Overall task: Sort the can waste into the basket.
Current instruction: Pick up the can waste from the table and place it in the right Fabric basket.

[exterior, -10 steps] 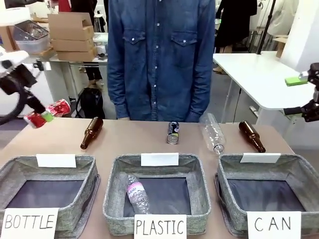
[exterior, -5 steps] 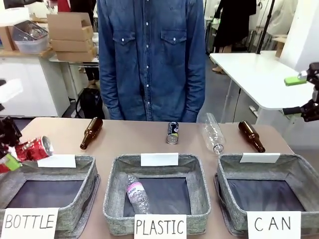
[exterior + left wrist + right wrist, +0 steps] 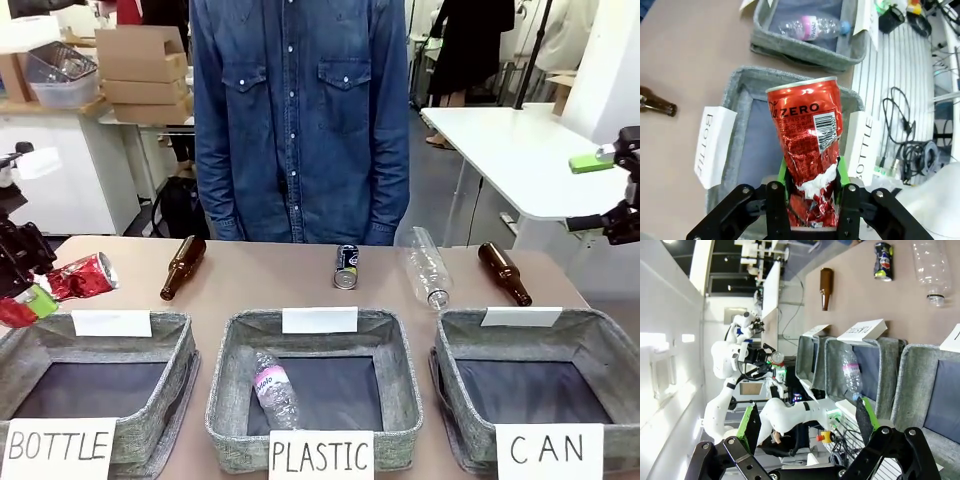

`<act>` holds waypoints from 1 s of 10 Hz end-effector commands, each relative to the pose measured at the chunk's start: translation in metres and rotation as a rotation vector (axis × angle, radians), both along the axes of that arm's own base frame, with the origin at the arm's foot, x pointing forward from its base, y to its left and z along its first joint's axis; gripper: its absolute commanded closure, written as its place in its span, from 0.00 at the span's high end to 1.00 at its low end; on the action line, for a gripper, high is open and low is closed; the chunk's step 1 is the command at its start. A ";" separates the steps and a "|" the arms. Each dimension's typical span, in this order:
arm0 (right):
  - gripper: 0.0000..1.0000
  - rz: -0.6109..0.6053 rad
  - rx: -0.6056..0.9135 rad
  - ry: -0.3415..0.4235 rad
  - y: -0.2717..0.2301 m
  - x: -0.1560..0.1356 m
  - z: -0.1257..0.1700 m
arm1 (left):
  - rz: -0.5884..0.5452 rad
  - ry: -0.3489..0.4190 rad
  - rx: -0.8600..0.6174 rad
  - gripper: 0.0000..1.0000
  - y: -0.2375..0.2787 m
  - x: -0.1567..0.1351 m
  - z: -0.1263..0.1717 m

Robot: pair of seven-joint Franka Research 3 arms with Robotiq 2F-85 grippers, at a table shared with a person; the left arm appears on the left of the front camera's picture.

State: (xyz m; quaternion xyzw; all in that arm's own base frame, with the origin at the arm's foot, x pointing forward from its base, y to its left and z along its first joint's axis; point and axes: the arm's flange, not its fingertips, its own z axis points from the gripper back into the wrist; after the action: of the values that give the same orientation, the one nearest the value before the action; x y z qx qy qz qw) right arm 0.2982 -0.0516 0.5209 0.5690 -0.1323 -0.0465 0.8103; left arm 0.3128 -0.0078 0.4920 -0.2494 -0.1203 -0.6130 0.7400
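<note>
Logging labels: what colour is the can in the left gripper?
Shiny red can, best in left wrist view.

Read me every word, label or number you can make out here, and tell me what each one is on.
"BOTTLE": left sign, on the left basket.
"PLASTIC": middle sign, on the middle basket.
"CAN": right sign, on the right basket.
"ZERO": on the crushed red can.
Too small to read: the black can print, the pink bottle label, the red can's barcode digits.
</note>
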 end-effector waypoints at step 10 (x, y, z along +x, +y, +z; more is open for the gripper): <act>1.00 -0.339 -0.234 -0.045 -0.206 -0.166 0.044 | -0.316 -0.155 -0.191 0.40 -0.609 0.005 0.001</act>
State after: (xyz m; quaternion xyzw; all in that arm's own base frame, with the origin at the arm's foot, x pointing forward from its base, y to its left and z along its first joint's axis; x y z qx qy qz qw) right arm 0.1321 -0.2576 0.5744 0.4295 -0.2371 -0.1729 0.8541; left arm 0.2945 -0.5618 0.4872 -0.3010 -0.1924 -0.7270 0.5864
